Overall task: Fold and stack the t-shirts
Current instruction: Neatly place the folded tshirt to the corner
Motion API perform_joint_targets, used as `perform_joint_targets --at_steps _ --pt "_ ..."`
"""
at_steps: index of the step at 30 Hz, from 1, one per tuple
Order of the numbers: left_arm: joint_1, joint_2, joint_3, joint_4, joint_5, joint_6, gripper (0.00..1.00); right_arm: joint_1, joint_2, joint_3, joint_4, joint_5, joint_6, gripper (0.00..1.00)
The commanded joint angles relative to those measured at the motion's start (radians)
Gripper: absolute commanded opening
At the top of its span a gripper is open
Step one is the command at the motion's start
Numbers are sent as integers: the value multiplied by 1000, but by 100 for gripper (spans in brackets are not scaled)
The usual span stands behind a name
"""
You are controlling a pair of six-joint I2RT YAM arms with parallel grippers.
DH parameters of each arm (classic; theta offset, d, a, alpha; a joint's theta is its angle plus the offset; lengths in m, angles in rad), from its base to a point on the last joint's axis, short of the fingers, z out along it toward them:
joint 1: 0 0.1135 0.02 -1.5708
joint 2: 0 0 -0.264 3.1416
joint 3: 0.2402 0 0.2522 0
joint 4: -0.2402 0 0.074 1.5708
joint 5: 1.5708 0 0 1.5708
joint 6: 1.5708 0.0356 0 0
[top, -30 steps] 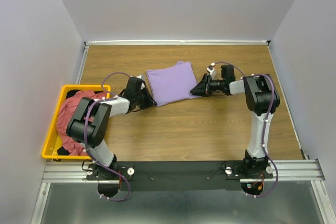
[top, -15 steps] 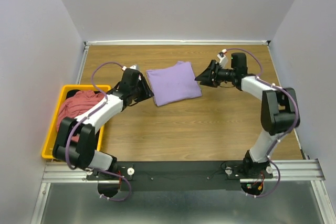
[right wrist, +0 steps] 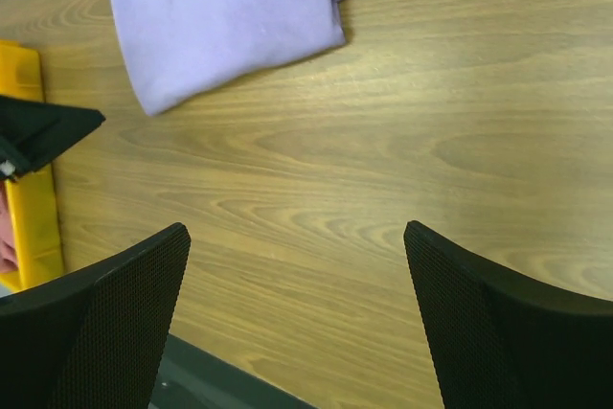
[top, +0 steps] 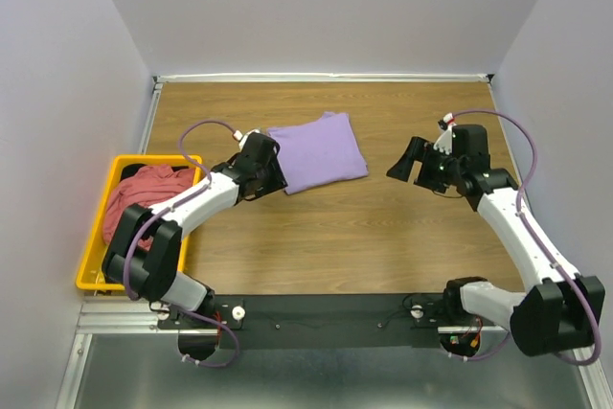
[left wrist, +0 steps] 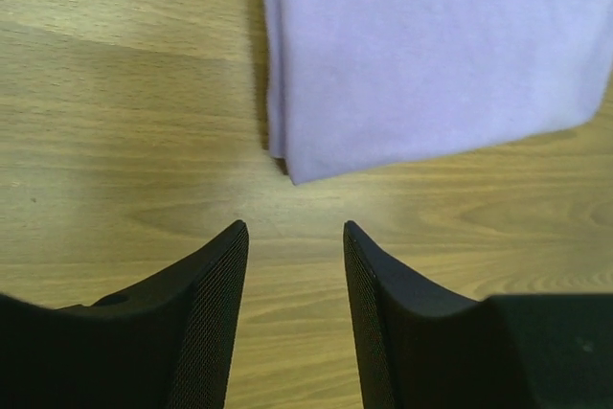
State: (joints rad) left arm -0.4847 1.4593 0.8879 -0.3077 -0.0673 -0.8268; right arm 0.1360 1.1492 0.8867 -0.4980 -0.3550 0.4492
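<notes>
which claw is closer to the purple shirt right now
Left. The left claw sits open just short of the purple shirt, at its near left corner, not touching. The right claw hangs open well off to the shirt's right side.

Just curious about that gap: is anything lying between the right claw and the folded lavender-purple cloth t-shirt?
Nothing; only bare brown wooden tabletop separates the right gripper from the folded lavender-purple cloth t-shirt, as the top external and right wrist views show.

The t-shirt [top: 316, 151] is plain lavender, the bin [top: 144, 160] yellow, the table [top: 335, 237] brown woodgrain.
</notes>
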Motion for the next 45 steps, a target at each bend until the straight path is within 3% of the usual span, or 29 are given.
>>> perform_joint_targets --at_steps 1,9,19,23,26,27,28,30,36,45 --pt "-2 93 42 31 -68 -46 53 -4 -65 -38 -86 82 -55 100" --pt "-6 259 149 42 -63 -67 55 23 -131 -86 -86 27 -50 100" --pt "-40 394 226 1 -88 -110 55 171 -181 -80 -97 119 -73 100" --pt "-49 440 227 -16 -86 -117 43 217 -189 -69 -102 158 -83 100" --pt "-49 466 236 -34 -94 -118 24 240 -192 -65 -103 168 -84 100" --pt "-49 475 244 -53 -100 -114 12 247 -195 -63 -103 171 -86 100" --pt "-48 480 264 -66 -111 -106 7 249 -197 -63 -103 172 -84 100" --pt "-42 492 299 -108 -167 -74 0 252 -201 -63 -103 177 -86 100" --pt "43 536 453 -217 -278 119 0 254 -227 -65 -103 208 -95 100" --pt "287 610 713 -323 -456 455 0 252 -180 -3 -105 249 -95 100"
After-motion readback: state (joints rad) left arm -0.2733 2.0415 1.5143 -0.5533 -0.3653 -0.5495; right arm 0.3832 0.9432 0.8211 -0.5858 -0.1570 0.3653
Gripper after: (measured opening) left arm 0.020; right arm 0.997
